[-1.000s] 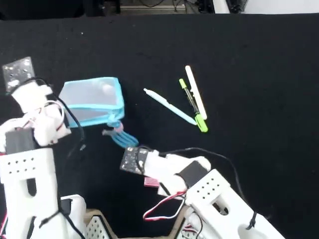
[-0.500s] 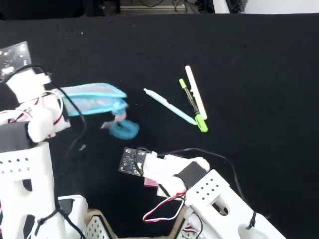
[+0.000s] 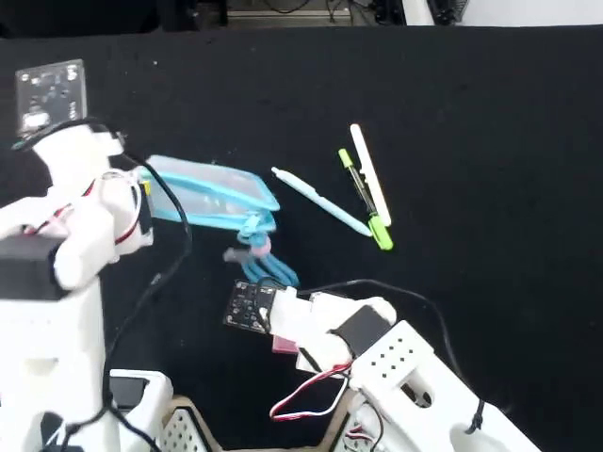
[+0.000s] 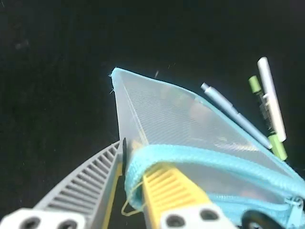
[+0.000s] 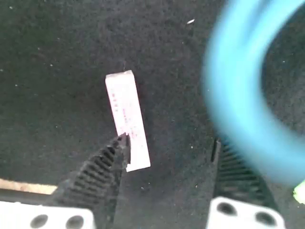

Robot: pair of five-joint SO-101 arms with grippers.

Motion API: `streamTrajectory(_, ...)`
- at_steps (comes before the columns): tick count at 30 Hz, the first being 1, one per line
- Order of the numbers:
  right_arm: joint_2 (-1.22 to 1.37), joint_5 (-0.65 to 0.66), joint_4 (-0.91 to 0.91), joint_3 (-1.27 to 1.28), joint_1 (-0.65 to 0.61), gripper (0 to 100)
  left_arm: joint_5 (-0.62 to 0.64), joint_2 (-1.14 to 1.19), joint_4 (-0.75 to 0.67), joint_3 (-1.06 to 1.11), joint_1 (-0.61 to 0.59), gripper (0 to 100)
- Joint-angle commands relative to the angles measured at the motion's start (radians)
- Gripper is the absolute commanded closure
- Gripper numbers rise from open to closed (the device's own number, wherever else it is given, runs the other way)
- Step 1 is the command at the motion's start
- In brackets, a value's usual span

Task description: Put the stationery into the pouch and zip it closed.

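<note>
One pouch (image 3: 212, 193), one pink eraser (image 5: 127, 121), one blue pen (image 3: 320, 202), one green marker (image 3: 365, 200), one white pen (image 3: 369, 174).

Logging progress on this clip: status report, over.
Left gripper shut on pouch edge. Right gripper open at pink eraser. Three pens loose on table. Blue strap dangling by right gripper.

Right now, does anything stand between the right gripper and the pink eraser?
Nothing visible does. The pink eraser lies beside one finger of the open right gripper. The blue strap of the pouch hangs near the other finger, clear of the eraser.
</note>
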Motion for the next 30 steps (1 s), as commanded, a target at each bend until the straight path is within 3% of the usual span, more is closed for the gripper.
streamTrajectory(1, 0.004, 0.000, -0.011, -0.031, -0.006, 72.7, -0.009, 0.110, -0.041, 0.013, 0.012, 97)
streamTrajectory(8, 0.004, -0.041, -0.006, -0.039, -0.012, 72.7, -0.002, 0.252, -0.038, 0.016, 0.008, 97)
streamTrajectory(14, 0.004, -0.054, -0.014, -0.039, -0.014, 72.4, -0.002, 0.255, 0.017, 0.018, 0.007, 97)
streamTrajectory(22, 0.008, -0.052, -0.071, 0.024, -0.077, 72.6, -0.002, 0.256, 0.011, 0.019, -0.088, 97)
streamTrajectory(30, 0.013, -0.048, -0.092, 0.059, -0.075, 72.7, -0.002, 0.256, 0.014, 0.019, -0.087, 97)
